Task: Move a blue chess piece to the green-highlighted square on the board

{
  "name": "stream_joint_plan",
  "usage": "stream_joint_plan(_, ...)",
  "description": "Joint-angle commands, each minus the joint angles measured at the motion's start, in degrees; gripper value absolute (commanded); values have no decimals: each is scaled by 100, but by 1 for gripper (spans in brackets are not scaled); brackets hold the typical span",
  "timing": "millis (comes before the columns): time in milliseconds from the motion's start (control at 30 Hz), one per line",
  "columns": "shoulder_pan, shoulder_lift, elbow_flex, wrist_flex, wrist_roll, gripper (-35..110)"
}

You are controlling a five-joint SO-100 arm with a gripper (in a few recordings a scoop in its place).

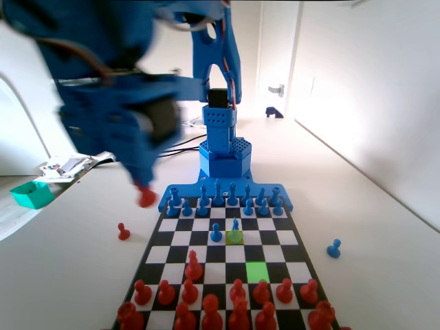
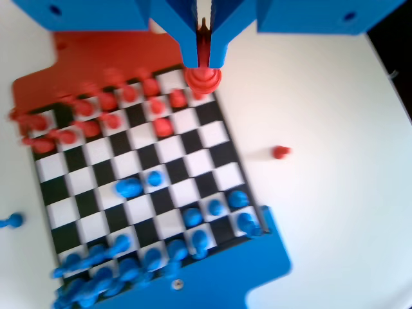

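The blue arm's fingers (image 2: 203, 63) are clenched on a red plastic pawn (image 2: 203, 77), carried high over the tabletop. The slim blue pointed piece (image 1: 235, 226) stands on the board, off to their right, short of the bright green square (image 1: 258, 271); its move looks undone.

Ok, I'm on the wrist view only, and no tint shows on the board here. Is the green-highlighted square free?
Observer: Yes. In the fixed view the green-highlighted square is bare, right next to the row of red pawns.
Operator: And where's the blue chess piece?
Observer: The blue chess piece stands on the paler yellow-green square, farther up the board and left of the green one in that view.
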Motion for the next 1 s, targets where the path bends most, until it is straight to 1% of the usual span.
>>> stream_joint_plan(0, 791, 360, -413, 35, -352, 1)
stream_joint_plan(167, 1362, -536, -958, -18, -422, 1)
stream_joint_plan(400, 1696, -1942, -1854, -141, -439, 1)
stream_joint_plan(700, 1811, -2637, -1626, -826, -589, 1)
stream_joint_plan(967, 1758, -2689, -826, -1644, -624, 1)
